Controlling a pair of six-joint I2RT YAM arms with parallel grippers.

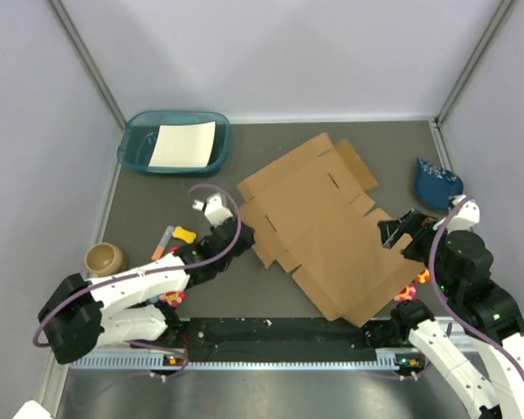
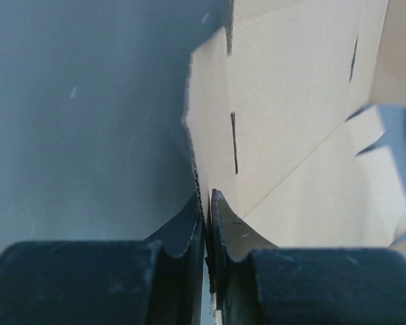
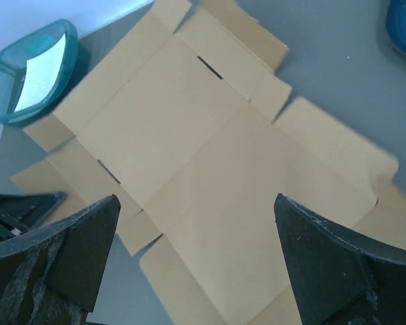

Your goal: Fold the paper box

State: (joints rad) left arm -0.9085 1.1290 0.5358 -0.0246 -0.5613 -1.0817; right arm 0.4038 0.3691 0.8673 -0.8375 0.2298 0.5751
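Observation:
The paper box (image 1: 319, 223) is a flat, unfolded sheet of brown cardboard with flaps and slits, lying in the middle of the grey table. My left gripper (image 1: 243, 234) is at its left edge. In the left wrist view the gripper (image 2: 204, 201) is shut on the edge of a flap of the box (image 2: 291, 101), and the corrugated edge shows between the fingers. My right gripper (image 1: 390, 233) hovers over the box's right side. In the right wrist view it (image 3: 196, 200) is wide open and empty above the box (image 3: 189, 135).
A teal tray (image 1: 135, 155) holding a white paper sheet (image 1: 183, 144) stands at the back left and shows in the right wrist view (image 3: 61, 47). A blue object (image 1: 437, 182) lies at the right. A tan bowl (image 1: 104, 258) and small coloured toys (image 1: 176, 236) lie at the left.

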